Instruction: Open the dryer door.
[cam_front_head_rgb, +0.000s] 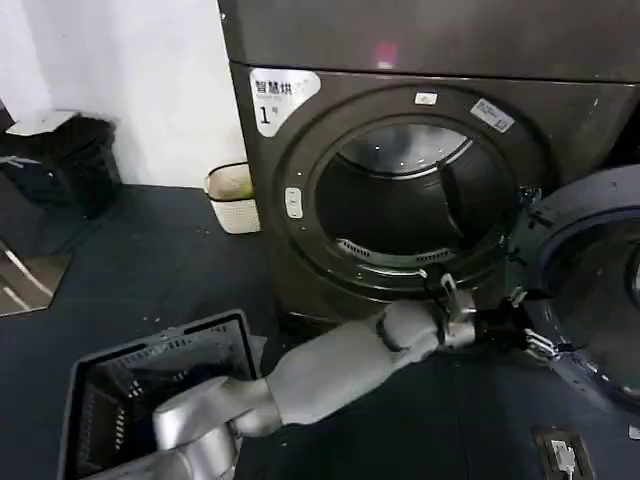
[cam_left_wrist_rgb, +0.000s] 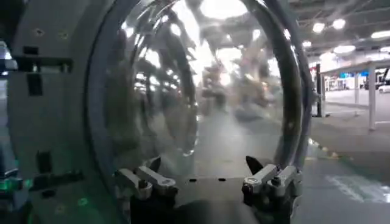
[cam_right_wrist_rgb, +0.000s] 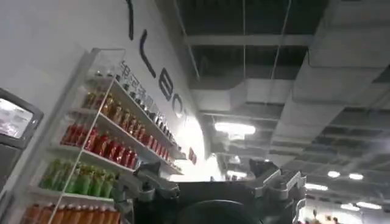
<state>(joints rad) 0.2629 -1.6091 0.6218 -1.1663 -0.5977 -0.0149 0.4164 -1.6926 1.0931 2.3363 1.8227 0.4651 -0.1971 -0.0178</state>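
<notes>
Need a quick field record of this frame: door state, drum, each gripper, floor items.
door: round chrome-ringed dark glass dryer door swung open to the robot's right
drum: dark grey-brown metallic dryer, opening exposed
left gripper: open, at the door's inner rim
right gripper: open, pointed up at the ceiling
floor: grey plastic laundry basket; small cream bin
</notes>
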